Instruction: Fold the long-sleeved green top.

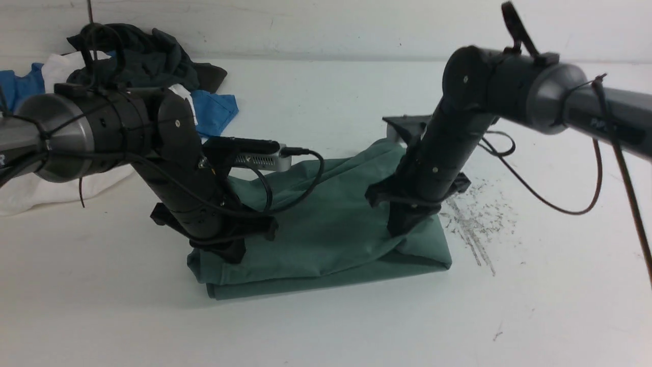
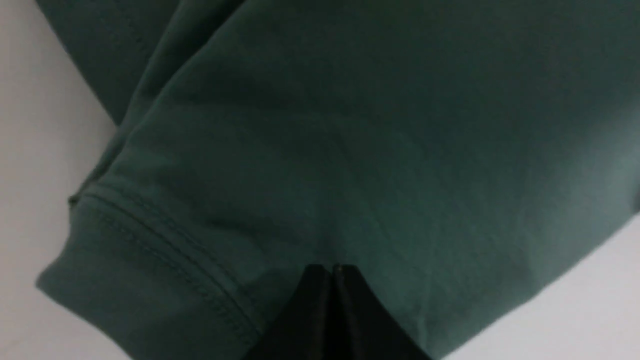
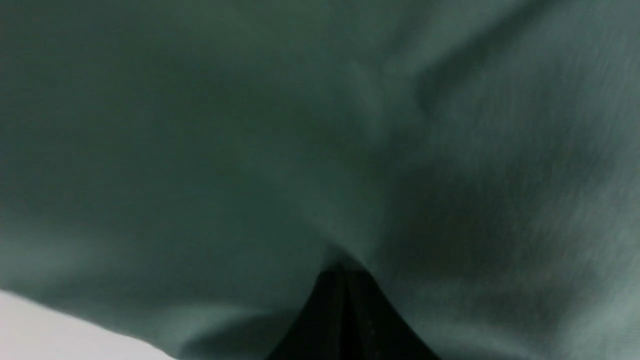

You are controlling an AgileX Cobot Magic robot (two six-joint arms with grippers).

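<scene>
The green long-sleeved top (image 1: pixel 331 229) lies folded into a rough rectangle at the middle of the white table (image 1: pixel 326 326). My left gripper (image 1: pixel 232 255) points down on its near left corner, and my right gripper (image 1: pixel 400 229) on its right side. In the left wrist view the jaws (image 2: pixel 332 270) are pressed together on green cloth, with a stitched cuff (image 2: pixel 150 260) beside them. In the right wrist view the gripper (image 3: pixel 342 272) is shut, and the top's cloth (image 3: pixel 350 150) puckers up at its tips. The neck, tag and logo are hidden.
A heap of other clothes sits at the back left: a dark garment (image 1: pixel 137 56), a blue one (image 1: pixel 216 109) and white cloth (image 1: pixel 30 188). Grey scuff marks (image 1: pixel 473 224) streak the table right of the top. Loose cables hang from both arms.
</scene>
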